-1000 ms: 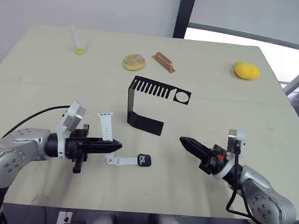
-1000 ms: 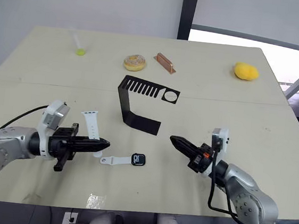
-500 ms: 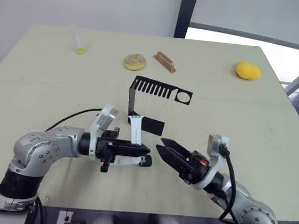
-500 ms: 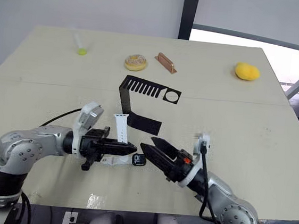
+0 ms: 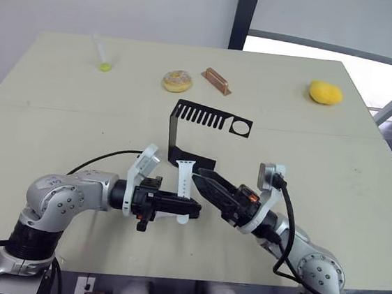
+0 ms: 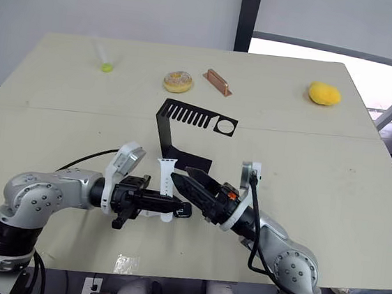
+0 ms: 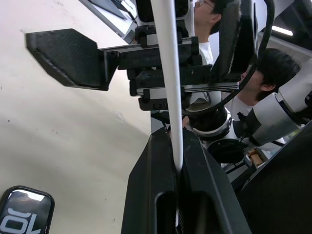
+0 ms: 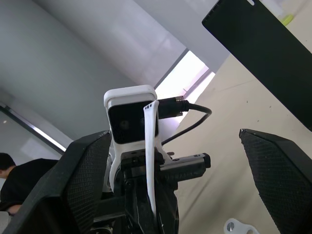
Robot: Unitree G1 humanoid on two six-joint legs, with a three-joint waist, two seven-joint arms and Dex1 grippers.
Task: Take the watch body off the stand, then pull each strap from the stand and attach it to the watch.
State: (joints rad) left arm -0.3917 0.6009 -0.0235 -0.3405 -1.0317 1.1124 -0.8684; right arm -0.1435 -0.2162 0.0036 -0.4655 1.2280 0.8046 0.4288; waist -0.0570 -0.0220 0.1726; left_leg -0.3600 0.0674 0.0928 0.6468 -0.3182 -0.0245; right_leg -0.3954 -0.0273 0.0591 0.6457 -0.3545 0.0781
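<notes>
Your left gripper [image 5: 191, 207] is clamped on one white strap [image 5: 184, 188], held upright so its end faces the right gripper [image 5: 203, 179], whose jaws stand wide apart beside it, apparently ready to assist. Count two straps: the second [image 8: 237, 227] lies on the table attached to the watch body [image 7: 22, 213], just below the grippers. One stand [image 5: 190, 138], now bare, sits behind.
</notes>
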